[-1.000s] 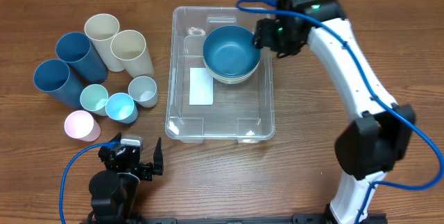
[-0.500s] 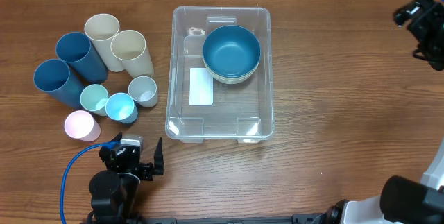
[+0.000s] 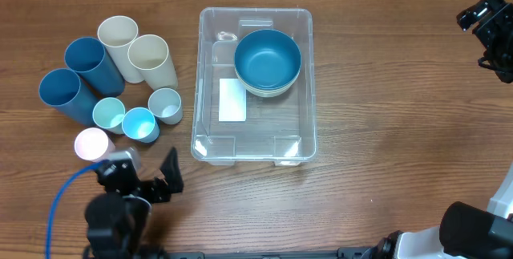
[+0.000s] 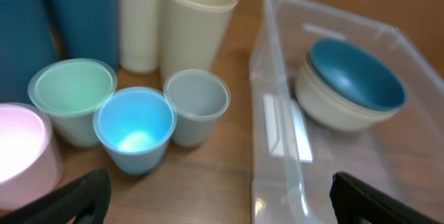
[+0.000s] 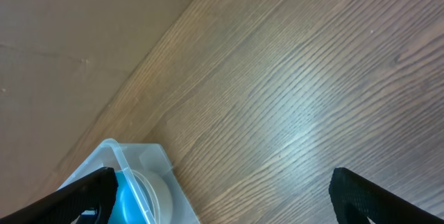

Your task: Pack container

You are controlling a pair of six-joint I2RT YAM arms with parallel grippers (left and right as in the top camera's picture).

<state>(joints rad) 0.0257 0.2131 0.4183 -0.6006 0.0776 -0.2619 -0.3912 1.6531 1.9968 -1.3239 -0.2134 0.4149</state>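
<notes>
The clear container (image 3: 264,127) stands mid-table with a white label on its base. A blue bowl (image 3: 267,57) nested in a cream bowl rests in its far end. My left gripper (image 3: 143,172) hovers open near the front left, just below the pink cup (image 3: 90,143). In the left wrist view its fingers (image 4: 76,200) frame the small cups, with the container wall (image 4: 277,57) to the right. My right gripper (image 3: 483,28) is open at the far right edge, well away from the container. In the right wrist view the container corner (image 5: 139,158) shows at lower left.
Cups cluster left of the container: two tall dark blue (image 3: 94,65), two tall cream (image 3: 152,58), and small green (image 3: 108,115), light blue (image 3: 139,124) and grey (image 3: 165,105) ones. A brown wall runs along the back edge.
My right arm has left the bowl in the container and swung out to the far right, opening fully. My left gripper has shifted left and slightly forward toward the pink cup.
</notes>
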